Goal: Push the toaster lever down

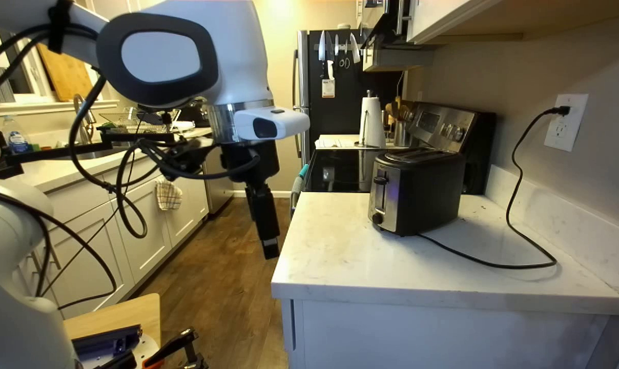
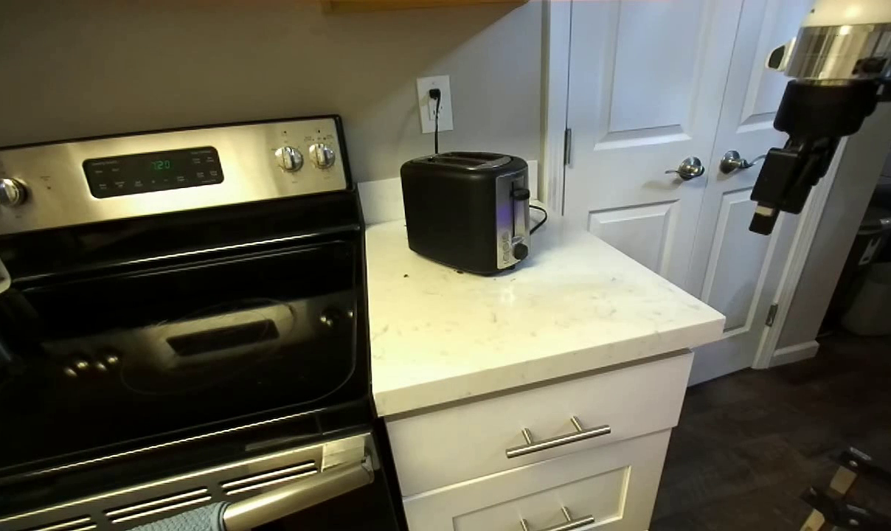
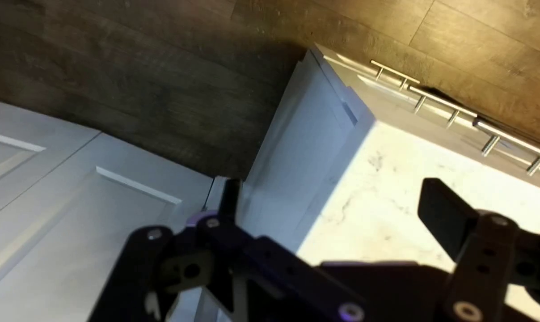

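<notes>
Toaster (image 1: 430, 192) is seen on the counter (image 1: 335, 246), lever (image 1: 380, 180) up. Gripper (image 3: 335, 197) is spread wide w/ nothing held, well apart from toaster. Fingers (image 3: 444, 214) s/b brought together 1st, set squarely atop lever, then pressed straight down w/o toaster being shoved.

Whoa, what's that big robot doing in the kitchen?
A robot arm is meant to push down the lever on the toaster. Right now its gripper hangs open and empty, not touching the toaster. The lever is up, so that push isn't done yet. The toaster stands on the counter.
</notes>
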Tool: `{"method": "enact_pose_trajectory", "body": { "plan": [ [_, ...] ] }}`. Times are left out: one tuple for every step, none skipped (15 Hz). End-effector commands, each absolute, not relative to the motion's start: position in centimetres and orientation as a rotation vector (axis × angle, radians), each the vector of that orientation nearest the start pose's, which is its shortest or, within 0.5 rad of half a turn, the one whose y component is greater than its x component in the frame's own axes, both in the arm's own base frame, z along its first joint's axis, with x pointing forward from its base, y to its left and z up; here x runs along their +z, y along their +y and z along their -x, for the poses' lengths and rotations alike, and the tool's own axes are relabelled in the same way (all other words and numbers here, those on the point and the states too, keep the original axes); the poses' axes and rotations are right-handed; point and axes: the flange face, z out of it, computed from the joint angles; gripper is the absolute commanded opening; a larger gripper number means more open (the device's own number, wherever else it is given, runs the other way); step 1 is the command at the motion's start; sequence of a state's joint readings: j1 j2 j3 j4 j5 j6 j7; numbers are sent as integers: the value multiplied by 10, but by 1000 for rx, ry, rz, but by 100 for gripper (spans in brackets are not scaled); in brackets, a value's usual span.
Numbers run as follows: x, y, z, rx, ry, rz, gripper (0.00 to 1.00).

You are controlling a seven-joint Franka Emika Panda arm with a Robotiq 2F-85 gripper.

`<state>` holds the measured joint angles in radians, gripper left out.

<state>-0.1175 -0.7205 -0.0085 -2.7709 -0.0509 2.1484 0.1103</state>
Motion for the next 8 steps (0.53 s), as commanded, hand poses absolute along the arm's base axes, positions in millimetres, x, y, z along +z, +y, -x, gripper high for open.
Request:
{"method": "enact_pose_trajectory", "body": {
  "plan": [
    [471,-43,-343,-458,296,3143,100],
    [488,-40,-348,-552,273,3127,100],
    [504,-38,-353,-642,240,3109,100],
    [520,-34,-357,-728,210,3089,100],
    [532,-29,-360,-804,187,3065,100],
    [543,-24,-363,-871,164,3042,100],
    [550,-20,-366,-922,150,3021,100],
    [555,-16,-370,-962,133,2999,98]
  ]
}}
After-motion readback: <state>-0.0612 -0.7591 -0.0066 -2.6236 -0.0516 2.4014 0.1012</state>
